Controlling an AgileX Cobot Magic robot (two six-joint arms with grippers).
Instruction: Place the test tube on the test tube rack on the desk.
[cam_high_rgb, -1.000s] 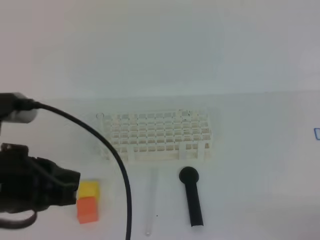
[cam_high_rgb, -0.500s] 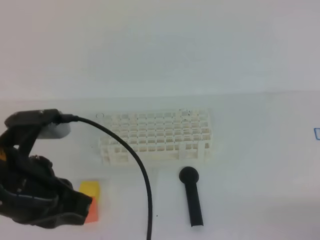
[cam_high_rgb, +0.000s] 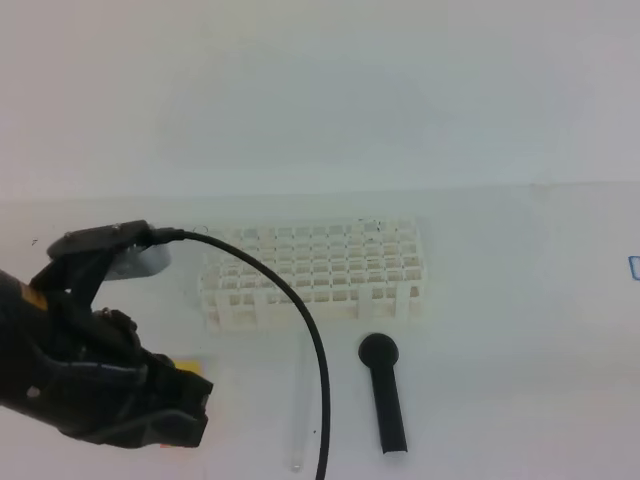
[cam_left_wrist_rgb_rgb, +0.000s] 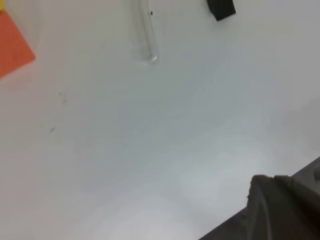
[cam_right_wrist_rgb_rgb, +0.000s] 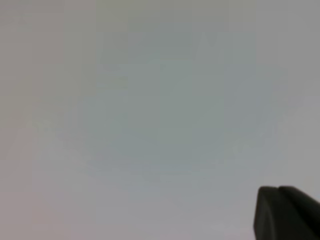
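Now the test tube (cam_high_rgb: 302, 405), barely visible, lies flat on the worktop (cam_high_rgb: 500, 300) just left of the left arm's cable, just before the rack (cam_high_rgb: 315, 275). Left tool (cam_high_rgb: 180, 410) is largely hidden, so I cannot tell its jaws; right tool (cam_right_wrist_rgb_rgb: 285, 212) shows only a dark corner, clenched on nothing.

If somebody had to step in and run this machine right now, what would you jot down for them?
Left gripper: low at the near left; can't tell if it's open or shut, nothing seen in it.
Right gripper: out of the overhead view, shut, holding nothing visible.
Test tube: lying flat on the desk, beside the black stick.
Test tube rack: behind both.
Done: nothing. Left: grasp the tube, stand it in the rack.
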